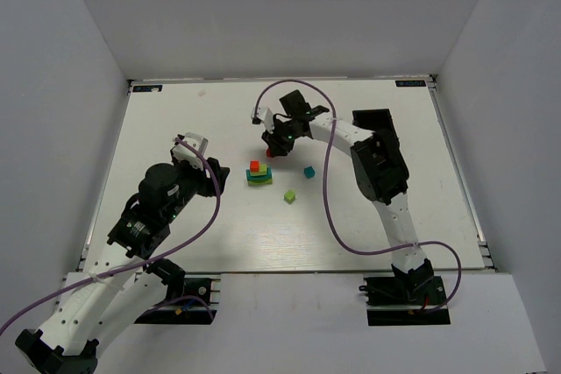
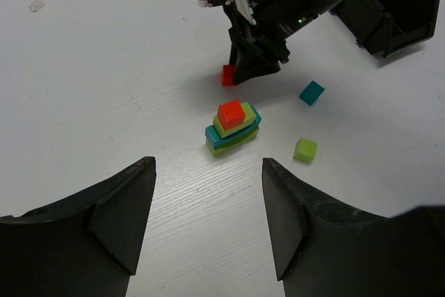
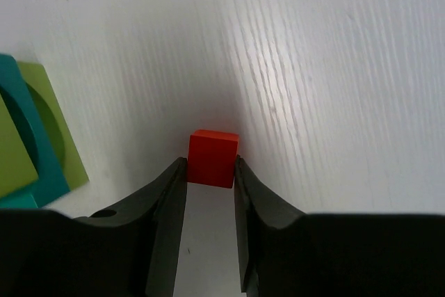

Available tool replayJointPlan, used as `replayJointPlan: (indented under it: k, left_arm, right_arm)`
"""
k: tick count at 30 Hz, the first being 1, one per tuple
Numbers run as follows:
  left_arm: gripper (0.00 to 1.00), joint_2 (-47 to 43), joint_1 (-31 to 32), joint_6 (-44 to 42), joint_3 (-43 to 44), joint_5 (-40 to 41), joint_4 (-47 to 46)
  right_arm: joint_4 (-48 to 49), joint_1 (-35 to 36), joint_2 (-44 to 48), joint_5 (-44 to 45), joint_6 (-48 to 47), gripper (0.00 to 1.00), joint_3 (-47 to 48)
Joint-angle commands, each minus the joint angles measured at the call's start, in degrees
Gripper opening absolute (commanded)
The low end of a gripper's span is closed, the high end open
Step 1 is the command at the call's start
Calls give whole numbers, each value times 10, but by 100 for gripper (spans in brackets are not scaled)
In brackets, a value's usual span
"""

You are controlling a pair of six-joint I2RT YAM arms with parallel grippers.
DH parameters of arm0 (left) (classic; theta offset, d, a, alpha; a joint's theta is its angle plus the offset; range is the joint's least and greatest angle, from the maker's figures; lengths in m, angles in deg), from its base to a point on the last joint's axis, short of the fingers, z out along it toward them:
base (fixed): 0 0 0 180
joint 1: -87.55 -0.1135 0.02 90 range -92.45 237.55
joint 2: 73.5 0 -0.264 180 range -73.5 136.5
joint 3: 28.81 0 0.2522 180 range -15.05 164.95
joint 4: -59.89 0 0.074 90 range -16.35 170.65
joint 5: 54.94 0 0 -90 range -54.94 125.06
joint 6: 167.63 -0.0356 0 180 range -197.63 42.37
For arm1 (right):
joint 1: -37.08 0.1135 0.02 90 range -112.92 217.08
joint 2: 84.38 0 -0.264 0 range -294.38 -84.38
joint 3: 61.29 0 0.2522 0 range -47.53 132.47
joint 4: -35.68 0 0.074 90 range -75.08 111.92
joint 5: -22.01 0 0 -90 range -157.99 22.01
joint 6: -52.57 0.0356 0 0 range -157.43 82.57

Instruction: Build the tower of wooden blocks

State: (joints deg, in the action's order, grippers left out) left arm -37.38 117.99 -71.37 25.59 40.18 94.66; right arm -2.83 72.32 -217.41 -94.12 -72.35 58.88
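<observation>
R gripper [image 3: 209,166]: pinching red cube [image 3: 213,156] by its sides, underside left free to stack.
Tower [image 2: 233,128]: near, prob its next spot.
L gripper [image 2: 208,172]: wide open, empty, standing clear.

Wood block tower [image 1: 259,173] — lime and teal slabs, orange-red cube atop — stands mid-table.
</observation>
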Motion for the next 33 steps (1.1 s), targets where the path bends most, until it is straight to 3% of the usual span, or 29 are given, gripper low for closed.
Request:
replayJointPlan:
  k: [1,10,13,14,18,20,25,33]
  left_arm:
    - [73,-2,-3,0,-3,2,5]
    - [73,-2,-3,0,-3,2,5]
    - [73,-2,-3,0,-3,2,5]
    - [73,-2,-3,0,-3,2,5]
    - [73,-2,-3,0,-3,2,5]
    - [73,-2,-3,0,-3,2,5]
    - [73,-2,-3,0,-3,2,5]
    - [73,-2,-3,0,-3,2,5]
  right_arm:
    - [7,-25,50,30,-8,24,-40]
    - [2,-63,78,17,-23,26,-97]
    - [-1,-69,79,14,-23,37,-102]
    - [2,-69,77,14,-25,46,-104]
    - [15,-69,80,19,-21,56,-111]
    - [26,-68,83,22,-18,67,-117]
    - [63,-69,96,31,-9,67,-140]
    - [76,-69,110,42,7,59,-142]
